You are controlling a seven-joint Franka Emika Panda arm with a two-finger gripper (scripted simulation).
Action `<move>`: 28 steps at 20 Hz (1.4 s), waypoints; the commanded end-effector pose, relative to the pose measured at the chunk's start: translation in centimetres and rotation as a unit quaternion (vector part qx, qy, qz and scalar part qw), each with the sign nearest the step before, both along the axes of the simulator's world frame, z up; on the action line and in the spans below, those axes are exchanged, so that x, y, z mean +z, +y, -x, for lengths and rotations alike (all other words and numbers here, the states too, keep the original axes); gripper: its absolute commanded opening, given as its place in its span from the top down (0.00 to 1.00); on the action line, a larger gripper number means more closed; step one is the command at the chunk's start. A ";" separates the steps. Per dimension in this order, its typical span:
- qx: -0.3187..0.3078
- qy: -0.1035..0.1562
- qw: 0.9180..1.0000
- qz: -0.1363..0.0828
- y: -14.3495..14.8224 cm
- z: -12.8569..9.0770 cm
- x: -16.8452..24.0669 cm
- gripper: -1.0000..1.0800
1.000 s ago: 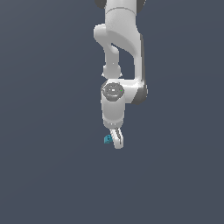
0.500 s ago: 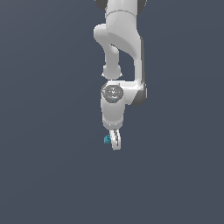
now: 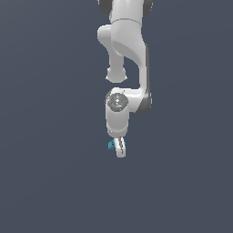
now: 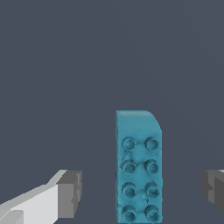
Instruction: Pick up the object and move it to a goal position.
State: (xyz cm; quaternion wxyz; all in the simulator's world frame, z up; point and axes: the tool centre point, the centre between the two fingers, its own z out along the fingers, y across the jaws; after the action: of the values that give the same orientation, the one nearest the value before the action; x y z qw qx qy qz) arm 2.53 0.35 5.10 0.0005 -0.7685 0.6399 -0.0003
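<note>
End effector spread open, pads either side of teal block, not touching. Straddling it, studs up, presumably to close on its long sides.

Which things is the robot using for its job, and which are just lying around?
For the job:
- blue block, studs showing
- gripper, open, a finger on each side of the block, not touching it

Just lying around:
- nothing else shows, only the plain grey floor

block between gripper fingers
</note>
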 end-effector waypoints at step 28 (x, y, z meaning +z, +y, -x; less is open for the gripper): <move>-0.001 0.001 1.000 0.000 1.5 -0.2 -0.2 1.00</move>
State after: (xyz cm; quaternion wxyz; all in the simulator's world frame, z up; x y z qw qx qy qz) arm 2.58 1.39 4.06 -0.0009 -0.7673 0.6412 0.0009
